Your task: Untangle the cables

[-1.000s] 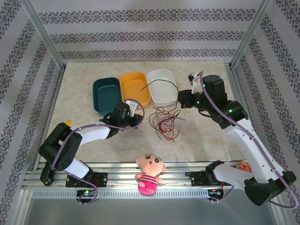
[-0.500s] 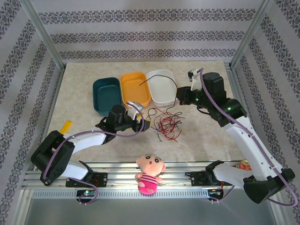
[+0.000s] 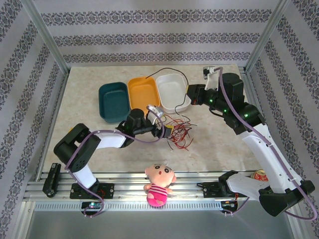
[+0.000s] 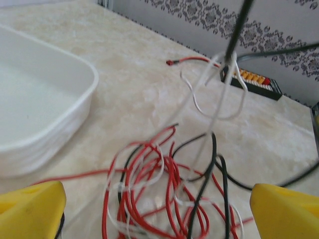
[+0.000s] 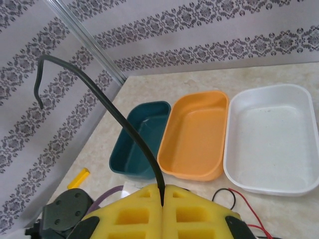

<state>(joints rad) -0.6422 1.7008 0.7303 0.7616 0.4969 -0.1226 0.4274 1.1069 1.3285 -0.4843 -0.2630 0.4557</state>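
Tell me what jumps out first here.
The red, black and white cables lie tangled mid-table, the left gripper open right at the heap. The right gripper is shut on one black cable, raised over the white tray. A pink plush doll sits on the near rail.

Work surface: beige, marble-patterned table [image 3: 79, 89], framed by aluminium rails.

Far half, centre: three shallow rectangular trays side by side, touching or nearly so. Left to right: teal tray [image 3: 113, 102], orange tray [image 3: 143, 93], white tray [image 3: 172, 90]. All three look empty inside.

Centre, just near of the white tray: tangle of thin cables [image 3: 178, 133], mostly red with black and white strands, lying in loose loops on the tabletop. One black cable [image 4: 238, 29] rises off the table from the tangle. A red strand trails out towards the white tray's wall.

Left side: small yellow piece [image 5: 78, 178] on the tabletop, near the teal tray but apart from it; type not identifiable.
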